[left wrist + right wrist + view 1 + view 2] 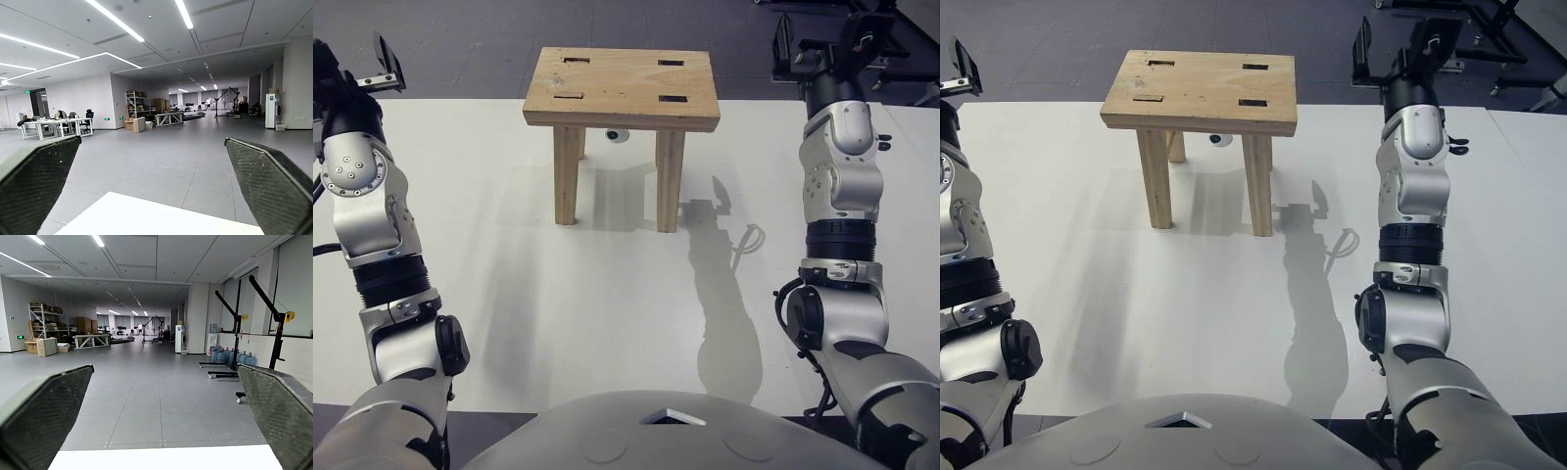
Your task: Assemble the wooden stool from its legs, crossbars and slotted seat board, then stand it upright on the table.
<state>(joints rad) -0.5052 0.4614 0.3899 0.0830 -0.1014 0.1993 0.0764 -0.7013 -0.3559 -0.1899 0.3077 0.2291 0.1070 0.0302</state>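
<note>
Up near the far edge of the white worktop, roughly midway along it, we've got the pale wooden stool with the slotted seat board standing upright on its legs. So as far as we can judge, the build is pretty much done: seat on, legs in, stool on its feet. We can't really make out the crossbars under the seat. A small white rounded thing sits on the worktop just behind the stool; no idea what it is.

Same head view: the left gripper is held high by the far left corner, and the right gripper is high over the far edge on the right side. The stool stands between them, well apart from both and touched by neither.

From the left wrist, its dark mesh-faced fingers are spread wide with nothing between them, aimed past the worktop's far edge at the grey floor.

From the right wrist it's the same deal: its fingers are wide apart, holding nothing and facing out over that edge.
</note>
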